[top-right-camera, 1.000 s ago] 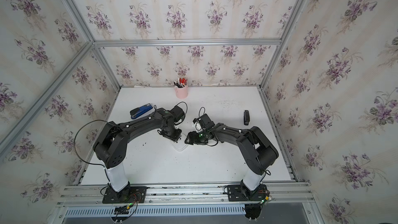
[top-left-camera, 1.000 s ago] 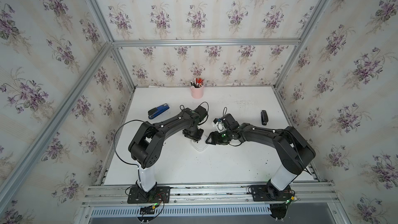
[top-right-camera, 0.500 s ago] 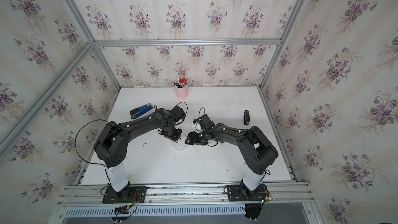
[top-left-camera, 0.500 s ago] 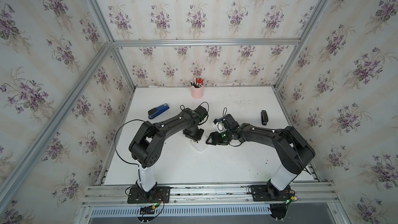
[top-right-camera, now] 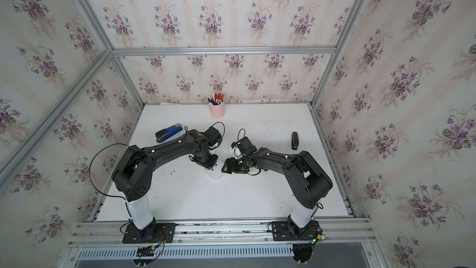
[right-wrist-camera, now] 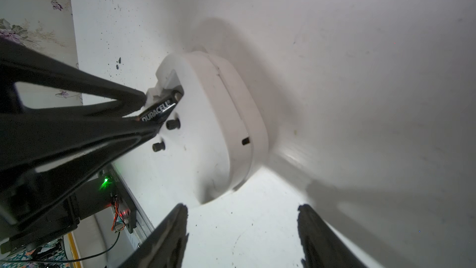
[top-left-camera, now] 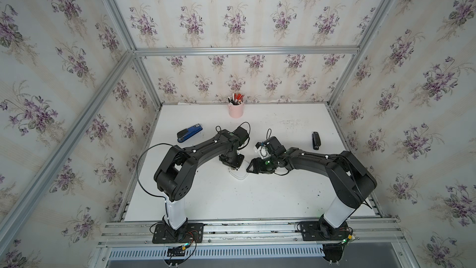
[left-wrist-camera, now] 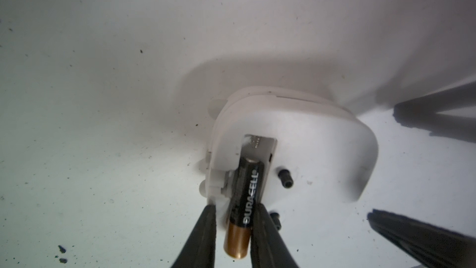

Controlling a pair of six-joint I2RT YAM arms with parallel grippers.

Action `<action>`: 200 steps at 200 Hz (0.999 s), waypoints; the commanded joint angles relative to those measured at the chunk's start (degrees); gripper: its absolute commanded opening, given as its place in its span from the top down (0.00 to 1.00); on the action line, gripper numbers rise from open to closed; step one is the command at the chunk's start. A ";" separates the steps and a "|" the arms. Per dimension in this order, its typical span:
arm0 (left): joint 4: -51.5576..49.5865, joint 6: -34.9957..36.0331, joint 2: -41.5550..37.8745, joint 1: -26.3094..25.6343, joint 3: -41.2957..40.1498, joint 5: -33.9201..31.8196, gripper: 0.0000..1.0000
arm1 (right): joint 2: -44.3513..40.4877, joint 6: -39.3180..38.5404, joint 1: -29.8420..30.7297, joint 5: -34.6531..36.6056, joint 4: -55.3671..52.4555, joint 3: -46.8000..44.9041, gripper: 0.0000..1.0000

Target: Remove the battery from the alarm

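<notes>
You had the left gripper [left-wrist-camera: 234, 207] straddling the battery [left-wrist-camera: 244, 197] with its jaws set narrow. One finger [left-wrist-camera: 260, 228] lay against the battery's side, while the other looked a sliver off it, so I could not say whether the pinch was truly made. Judging from that, the step in hand was the grasp itself.

To do it well, you would have wanted both fingers square on the black body rather than on the smooth copper end, and firm before any lift. The pull then belonged along the battery's own slant, away from the bay, so the far tip slid off its contact instead of prying against the plastic.

The right gripper [right-wrist-camera: 242, 228] stood wide open and empty, just short of the alarm [right-wrist-camera: 219, 125]. Pressing it down on that near edge would probably have stopped the light shell from rising with the battery.

In a top view the alarm [top-left-camera: 239, 175] lay on the white table [top-left-camera: 231, 202] a little below the middle of the frame, between the two grippers. It was face down, a rounded white shell with two small black knobs [left-wrist-camera: 286, 179] beside the open bay. The battery was black with pale lettering and a copper end. That copper end stuck out past the rim, and the other end sat in the bay.
</notes>
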 commanded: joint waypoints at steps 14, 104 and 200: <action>-1.21 -0.12 0.72 -0.01 -0.60 0.05 0.75 | 0.33 -1.01 0.01 0.00 -0.06 0.26 0.29; -1.69 -0.35 0.66 -0.01 0.10 -0.66 0.84 | 1.12 -2.19 0.02 -0.14 -0.85 1.27 0.29; -1.83 -1.46 -1.18 -0.01 1.52 -1.48 0.85 | 0.82 -2.53 -0.05 0.54 -1.18 1.53 0.30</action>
